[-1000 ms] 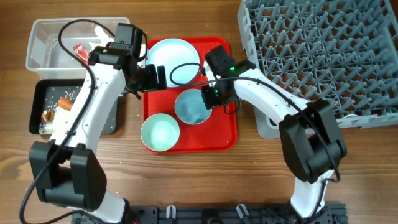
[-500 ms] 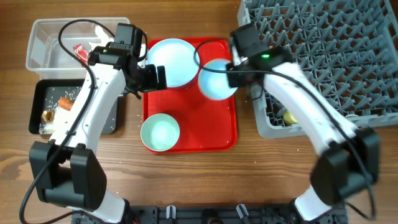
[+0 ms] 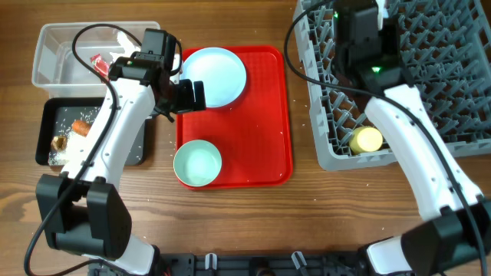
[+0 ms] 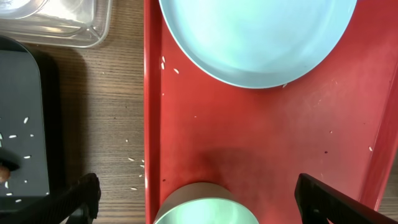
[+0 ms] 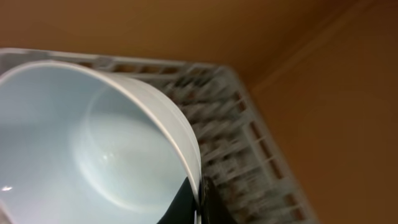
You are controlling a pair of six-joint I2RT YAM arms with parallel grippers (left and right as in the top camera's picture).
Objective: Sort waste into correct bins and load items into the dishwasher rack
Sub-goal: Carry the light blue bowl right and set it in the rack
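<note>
While the right jaws pinch the pale blue bowl [image 5: 93, 143] by its rim, it hangs over the dishwasher rack [image 3: 437, 69], at 2 o'clock on the counter [image 3: 245, 222].
To seat it well, I would lower it slowly on edge between peg rows, clear of the yellow cup [image 3: 367, 139] at the rack's 7 o'clock corner, releasing only once the pegs take it. Overhead, the wrist hides the bowl entirely. The wrist view is blurred and shows little of the grip. Left jaws gape wide, empty, over the red tray [image 3: 268, 115].
</note>
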